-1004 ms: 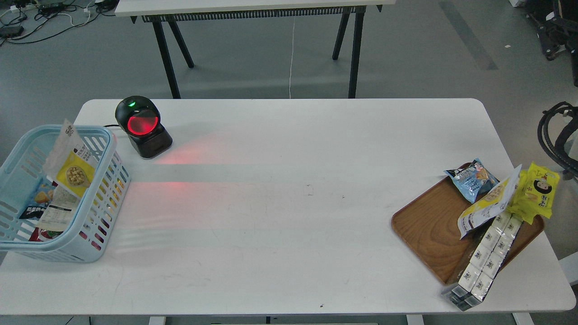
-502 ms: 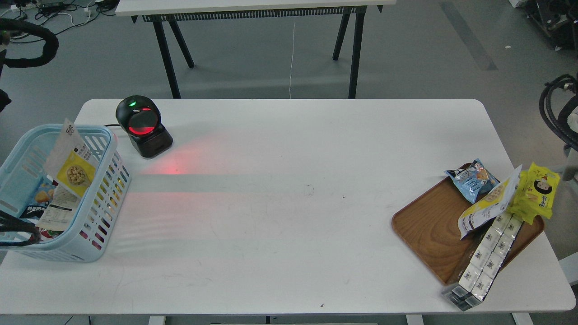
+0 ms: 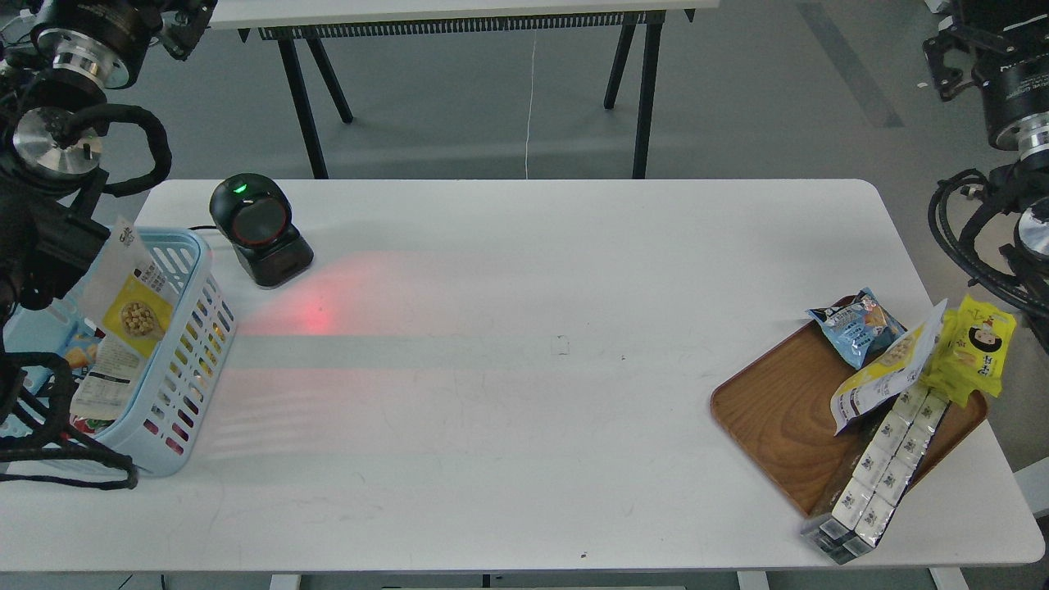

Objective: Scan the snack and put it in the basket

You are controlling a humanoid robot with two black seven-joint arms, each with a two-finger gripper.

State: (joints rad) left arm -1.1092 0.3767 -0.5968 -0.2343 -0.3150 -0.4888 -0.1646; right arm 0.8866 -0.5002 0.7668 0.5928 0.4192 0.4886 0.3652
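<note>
The snack (image 3: 139, 315), a small pouch with a yellow front showing round beige balls and a white top, stands leaning inside the light blue slotted basket (image 3: 201, 270) at the table's left edge, among other packets. My left arm rises along the left edge, partly covering the basket's left side. Its dark far end (image 3: 187, 18) is at the top left, cut by the frame, fingers not distinguishable. My right arm rises at the right edge. Its dark far end (image 3: 942, 59) is at the top right, also unclear. Neither holds anything that I can see.
A black barcode scanner (image 3: 258, 229) stands right of the basket, casting red light on the table. A brown wooden tray (image 3: 778, 410) at the right holds a blue packet (image 3: 856, 324), a long yellow-white pouch (image 3: 885, 373), a cartoon-face yellow packet (image 3: 979, 344) and white boxes (image 3: 881, 467).
Both arms have come up into view at the left and right edges. The scanner's window has dimmed from bright red. The snack and basket have stayed in place.
</note>
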